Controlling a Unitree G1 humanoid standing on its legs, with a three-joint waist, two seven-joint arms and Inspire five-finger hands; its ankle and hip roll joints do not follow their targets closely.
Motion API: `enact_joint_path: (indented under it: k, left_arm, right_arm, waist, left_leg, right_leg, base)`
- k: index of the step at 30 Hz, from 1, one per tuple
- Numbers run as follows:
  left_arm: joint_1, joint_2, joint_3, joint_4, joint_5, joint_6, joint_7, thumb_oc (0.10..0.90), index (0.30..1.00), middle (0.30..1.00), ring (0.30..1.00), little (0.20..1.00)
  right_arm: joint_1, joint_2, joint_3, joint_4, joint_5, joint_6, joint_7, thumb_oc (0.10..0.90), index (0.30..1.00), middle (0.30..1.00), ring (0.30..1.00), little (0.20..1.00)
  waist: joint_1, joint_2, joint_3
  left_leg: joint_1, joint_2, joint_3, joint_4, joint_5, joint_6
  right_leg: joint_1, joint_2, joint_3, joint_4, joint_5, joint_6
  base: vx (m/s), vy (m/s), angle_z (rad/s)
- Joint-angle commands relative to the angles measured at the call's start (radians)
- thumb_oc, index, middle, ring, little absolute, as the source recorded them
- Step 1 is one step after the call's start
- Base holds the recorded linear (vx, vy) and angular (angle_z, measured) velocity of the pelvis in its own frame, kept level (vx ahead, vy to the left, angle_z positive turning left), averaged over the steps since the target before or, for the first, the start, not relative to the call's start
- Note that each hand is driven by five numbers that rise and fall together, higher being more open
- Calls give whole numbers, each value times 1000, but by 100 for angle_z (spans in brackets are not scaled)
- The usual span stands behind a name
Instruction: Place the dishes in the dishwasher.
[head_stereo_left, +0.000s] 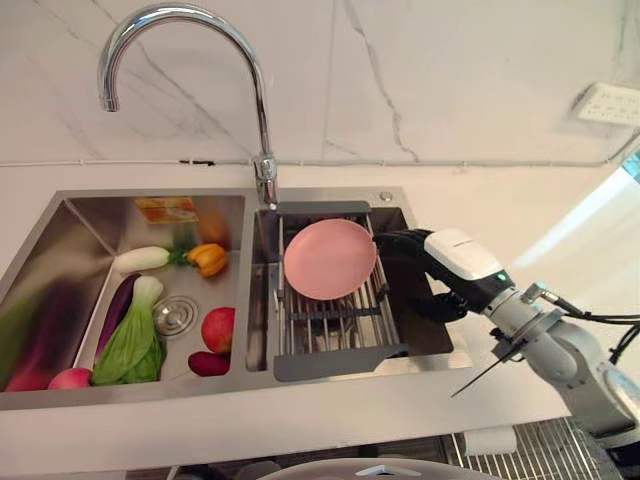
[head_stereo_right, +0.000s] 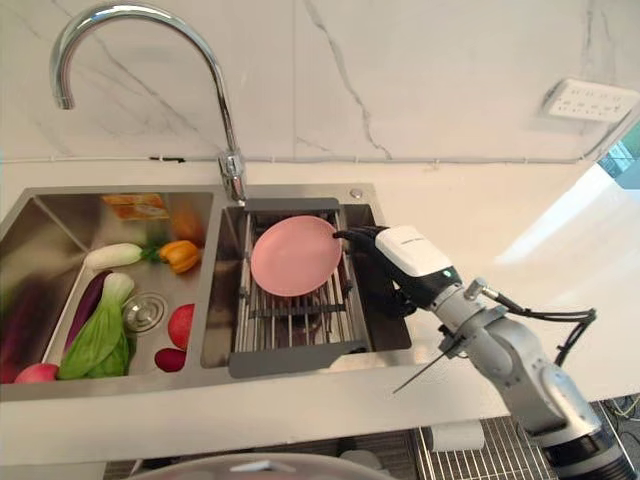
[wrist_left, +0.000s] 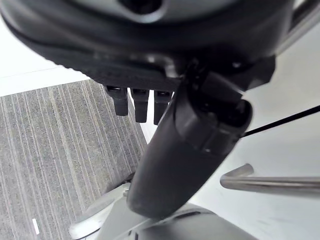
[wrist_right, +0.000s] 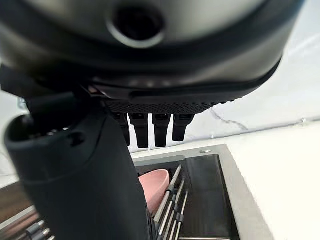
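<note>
Nearest us, below the counter edge at the right, we see a wire rack (head_stereo_right: 500, 450) that we take for part of the dishwasher. Nothing from the sink sits on the part visible, so we judge the task barely begun: the one dish in view has yet to be lifted out.

Farther in, our right hand (head_stereo_right: 385, 262) reaches over the right basin of the sink (head_stereo_left: 330, 384), its dark fingers (head_stereo_right: 352, 236) touching or very near the right rim of the pink plate (head_stereo_left: 329, 259). The plate leans on the drain rack (head_stereo_left: 335, 325) that spans this basin. Our right wrist view shows the fingers hanging fairly straight with the thumb apart, so we read the hand as open and holding nothing; the plate's edge (wrist_right: 152, 189) lies just past them there.

In the left basin lie vegetables (head_stereo_left: 132, 335) and fruit, no part of the job. Farthest stand the faucet (head_stereo_left: 180, 60) and the marble wall.

The head views give the whole sink; the wrist views do not. The left wrist view alone shows our left hand (wrist_left: 172, 165), fingers relaxed and empty, over grey floor, well away from the sink.
</note>
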Motion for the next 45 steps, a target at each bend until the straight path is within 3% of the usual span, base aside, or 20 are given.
enact_joint_path:
  k: [1, 11, 12, 17, 23, 24, 31, 37, 38, 39, 45]
  left_arm:
    - [-84, -55, -55, 23, 26, -28, -11, 800, 900, 900, 900, 900]
    - [-85, -56, -57, 31, 41, -23, -2, 800, 900, 900, 900, 900]
    - [-89, -59, -56, 31, 44, -20, -2, 800, 900, 900, 900, 900]
    - [-90, -64, -56, 26, 48, -13, 8, 800, 900, 900, 900, 900]
    - [-96, -72, -62, 27, 46, -7, 29, 800, 900, 900, 900, 900]
    - [-97, -74, -72, 24, 42, -7, 38, 800, 900, 900, 900, 900]
    - [-98, -81, -97, 19, 33, -7, 66, 800, 900, 900, 900, 900]
    - [-98, -88, -113, 30, 34, -15, 85, 800, 900, 900, 900, 900]
    - [-98, -87, -115, 30, 35, -16, 87, 800, 900, 900, 900, 900]
    - [-98, -89, -120, 30, 33, -21, 93, 800, 900, 900, 900, 900]
    - [-98, -83, -137, 27, 33, -31, 117, 800, 900, 900, 900, 900]
  right_arm:
    - [-141, -16, -23, -66, -22, -18, -74, 800, 900, 900, 900, 900]
    - [-186, 35, 35, -19, -145, 2, -103, 800, 900, 900, 900, 900]
    - [-201, 26, 47, 7, -222, 16, -116, 800, 900, 900, 900, 900]
    - [-240, 29, 85, 56, -352, 36, -155, 800, 900, 900, 900, 900]
    - [-288, 73, 131, 160, -495, 95, -247, 800, 900, 900, 900, 900]
    - [-297, 96, 145, 219, -528, 133, -278, 800, 900, 900, 900, 900]
    - [-348, 153, 192, 386, -628, 231, -376, 800, 900, 900, 900, 900]
    - [-379, 173, 231, 461, -685, 269, -450, 800, 900, 900, 900, 900]
    - [-384, 174, 234, 467, -681, 269, -456, 643, 665, 665, 665, 665]
    - [-384, 185, 231, 475, -658, 272, -489, 400, 300, 300, 300, 300]
    - [-434, 187, 242, 464, -648, 280, -576, 400, 300, 300, 300, 300]
  waist:
    - [49, 41, 2]
    - [68, 41, 6]
    - [73, 42, 8]
    - [80, 43, 12]
    - [93, 45, 18]
    - [99, 46, 18]
    - [120, 49, 20]
    - [135, 53, 17]
    - [137, 54, 18]
    - [139, 56, 19]
    - [150, 61, 20]
  left_leg:
    - [66, 24, 42, 10, -93, -23]
    - [43, 15, 19, 10, -78, -24]
    - [42, 14, 16, 10, -78, -24]
    - [40, 10, 13, 10, -81, -23]
    - [39, 8, 10, 10, -82, -23]
    - [38, 8, 7, 10, -81, -23]
    - [35, 7, -14, 10, -79, -25]
    - [28, 5, -27, 10, -78, -27]
    - [28, 5, -29, 10, -77, -27]
    - [27, 5, -32, 10, -76, -27]
    - [22, 6, -40, 10, -70, -31]
  right_leg:
    - [-17, -26, -36, 60, -31, 64]
    - [-10, -38, -69, 52, -24, 59]
    - [-7, -40, -75, 52, -24, 60]
    - [-9, -44, -78, 53, -22, 61]
    - [-7, -46, -82, 50, -20, 61]
    - [-5, -47, -85, 50, -21, 59]
    - [6, -48, -103, 46, -24, 56]
    - [16, -51, -122, 41, -27, 55]
    - [17, -51, -124, 40, -27, 56]
    - [19, -52, -128, 40, -28, 55]
    - [21, -52, -136, 38, -29, 56]
  base:
    - [0, 0, 0]
    - [-12, 6, 7]
    - [2, 12, 12]
    - [0, 3, 2]
    - [0, 7, 0]
    - [0, 0, 0]
    - [5, 2, 10]
    - [7, 0, 7]
    - [10, -2, 8]
    - [5, -2, 6]
    - [3, -1, 8]
